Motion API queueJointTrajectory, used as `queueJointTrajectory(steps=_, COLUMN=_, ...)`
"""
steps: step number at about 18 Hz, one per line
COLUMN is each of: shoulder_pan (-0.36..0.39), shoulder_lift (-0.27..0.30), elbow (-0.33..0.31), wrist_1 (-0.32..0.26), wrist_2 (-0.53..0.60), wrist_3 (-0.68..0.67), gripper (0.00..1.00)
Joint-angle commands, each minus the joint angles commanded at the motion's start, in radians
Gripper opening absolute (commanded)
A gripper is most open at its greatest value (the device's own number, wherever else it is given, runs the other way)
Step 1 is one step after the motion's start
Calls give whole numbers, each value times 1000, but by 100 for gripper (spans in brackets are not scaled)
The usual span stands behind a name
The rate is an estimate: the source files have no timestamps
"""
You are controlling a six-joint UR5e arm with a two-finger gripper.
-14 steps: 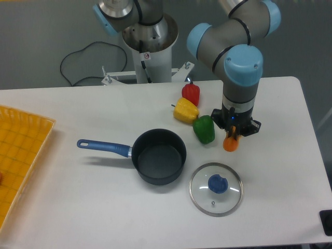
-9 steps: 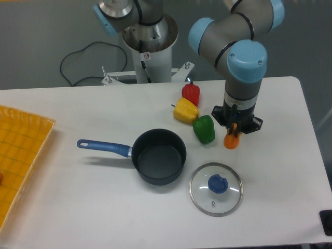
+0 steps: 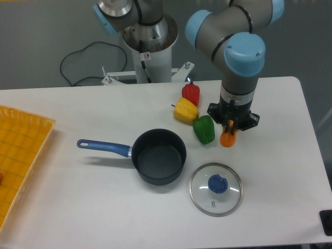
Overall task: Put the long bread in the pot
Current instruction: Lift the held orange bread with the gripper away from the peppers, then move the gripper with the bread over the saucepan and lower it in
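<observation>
The pot is a dark round saucepan with a blue handle pointing left, standing empty at the table's middle. My gripper points straight down, right of the pot, and is shut on the long bread. Only the bread's orange lower end shows below the fingers; the rest is hidden by the gripper. The bread hangs upright above the table, just right of the green pepper.
A green pepper, a yellow pepper and a red pepper sit in a cluster left of the gripper. A glass lid with a blue knob lies right of the pot. A yellow tray is at the left edge.
The gripper with the bread has risen a little and shifted slightly left, toward the green pepper. Nothing else has moved.
</observation>
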Motion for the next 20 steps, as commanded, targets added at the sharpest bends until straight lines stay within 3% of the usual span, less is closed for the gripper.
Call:
queueJointTrajectory(steps=8, shoulder_pan=-35, shoulder_lift=51, elbow=2, wrist_1=14, wrist_2=-124, wrist_3=-181, gripper=23)
queueJointTrajectory(steps=11, shoulder_pan=-58, shoulder_lift=54, elbow=2, wrist_1=77, wrist_2=-176, wrist_3=-203, gripper=24)
queueJointTrajectory(steps=20, shoulder_pan=-158, shoulder_lift=51, elbow=2, wrist_1=152, wrist_2=-236, wrist_3=-204, gripper=24)
